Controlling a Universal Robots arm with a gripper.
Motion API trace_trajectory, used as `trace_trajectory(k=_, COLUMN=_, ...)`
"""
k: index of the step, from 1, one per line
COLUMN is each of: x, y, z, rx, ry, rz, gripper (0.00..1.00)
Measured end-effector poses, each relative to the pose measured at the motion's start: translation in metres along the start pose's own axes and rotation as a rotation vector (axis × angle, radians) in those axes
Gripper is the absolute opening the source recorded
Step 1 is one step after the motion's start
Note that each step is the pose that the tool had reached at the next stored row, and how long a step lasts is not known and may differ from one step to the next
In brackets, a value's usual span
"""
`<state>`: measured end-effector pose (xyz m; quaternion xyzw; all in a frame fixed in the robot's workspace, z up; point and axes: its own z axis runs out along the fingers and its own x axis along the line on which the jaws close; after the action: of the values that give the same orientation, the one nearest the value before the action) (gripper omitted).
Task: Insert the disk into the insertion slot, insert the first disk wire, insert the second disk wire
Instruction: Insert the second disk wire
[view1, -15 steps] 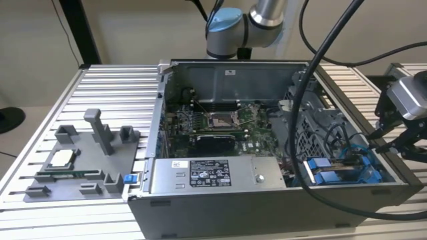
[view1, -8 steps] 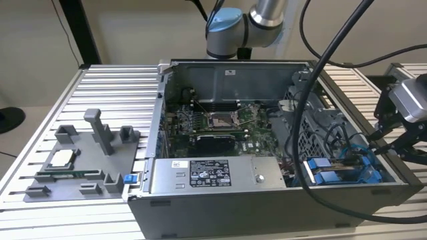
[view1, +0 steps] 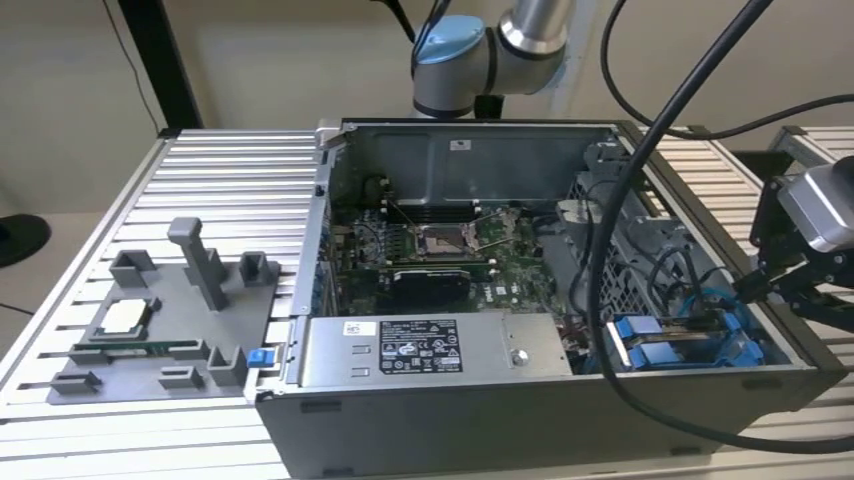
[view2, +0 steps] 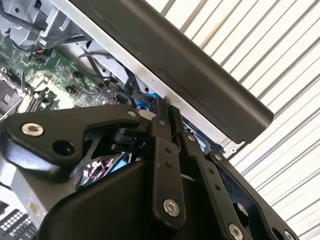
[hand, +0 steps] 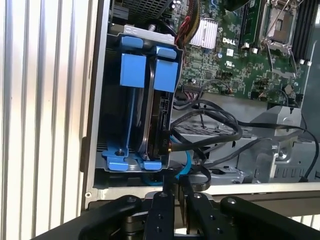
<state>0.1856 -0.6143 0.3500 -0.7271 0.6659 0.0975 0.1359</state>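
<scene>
The disk (hand: 159, 112) stands on edge inside the insertion slot (hand: 131, 120), between bright blue rails and tabs; in the exterior view the disk (view1: 683, 330) sits at the case's front right corner. A black wire (hand: 205, 142) is plugged into the disk's end, and a blue wire (hand: 186, 162) curves down beside it. My gripper (hand: 175, 181) hovers just outside the case wall at that end of the slot, fingers apart, tips close to the blue wire. I cannot tell whether anything is pinched. The gripper (view1: 758, 288) hangs at the case's right side, and its fingertips (view2: 161, 106) show in the second wrist view.
The open computer case (view1: 534, 400) lies on a ribbed aluminium table. Inside are a motherboard (view1: 441, 250), a labelled grey power-supply box (view1: 414, 350) and a perforated cage (view1: 627, 250). A grey fixture plate (view1: 147, 330) with parts lies at the exterior view's left. Thick black cables (view1: 627, 200) hang over the case.
</scene>
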Motion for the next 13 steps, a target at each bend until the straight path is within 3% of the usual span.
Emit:
trace_trajectory(k=4, x=0.0008, y=0.0001, z=0.0022, rx=0.0017, ry=-0.0183, rz=0.001, gripper=1.00)
trace_trajectory(k=6, x=0.0009, y=0.0002, z=0.0023, rx=0.0029, ry=-0.0312, rz=0.001, gripper=1.00)
trace_trajectory(k=7, x=0.0008, y=0.0001, z=0.0020, rx=0.0040, ry=-0.0427, rz=0.002, gripper=0.00)
trace_trajectory(k=9, x=0.0003, y=0.0000, z=0.0001, rx=0.0056, ry=-0.0603, rz=0.002, gripper=0.00)
trace_trajectory(k=13, x=-0.0025, y=0.0011, z=-0.0081, rx=0.0057, ry=-0.0709, rz=0.003, gripper=0.00)
